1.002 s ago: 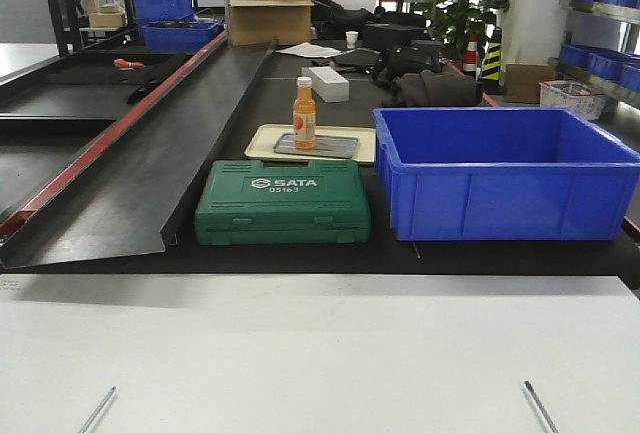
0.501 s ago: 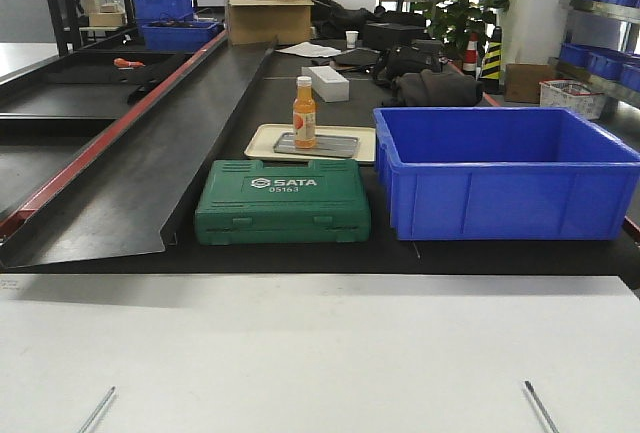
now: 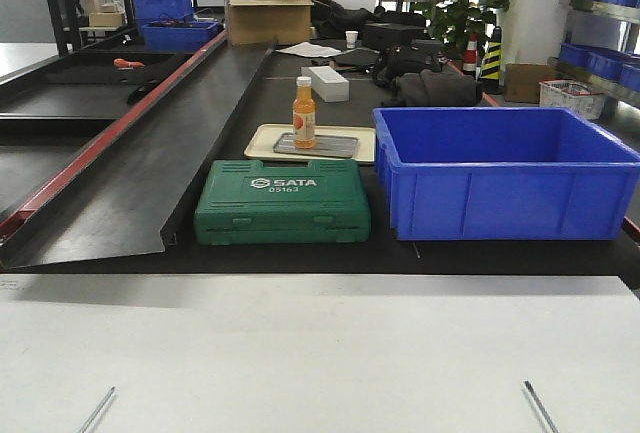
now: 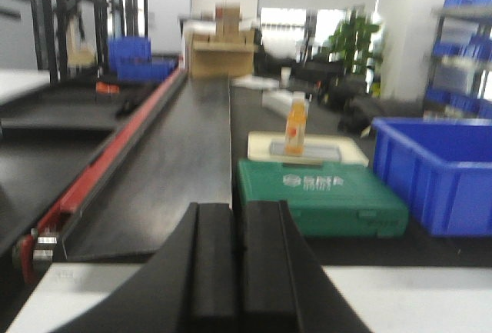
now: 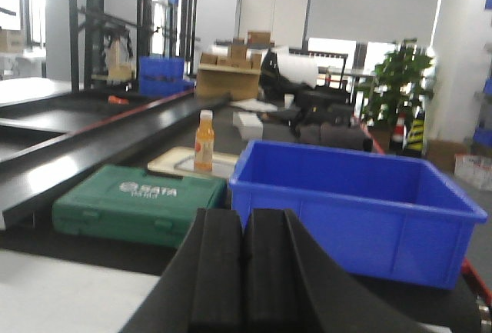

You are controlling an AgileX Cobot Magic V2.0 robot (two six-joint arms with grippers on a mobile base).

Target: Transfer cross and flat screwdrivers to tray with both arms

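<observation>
Behind green case (image 3: 282, 203), tray (image 3: 338, 146), far from left hand (image 4: 234, 264), right hand (image 5: 244, 271), both seemingly closed.

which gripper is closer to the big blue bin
Right. The right gripper sits back from the blue bin, which lies straight ahead of it; the left gripper faces the green case, with the bin off to its right.
</observation>
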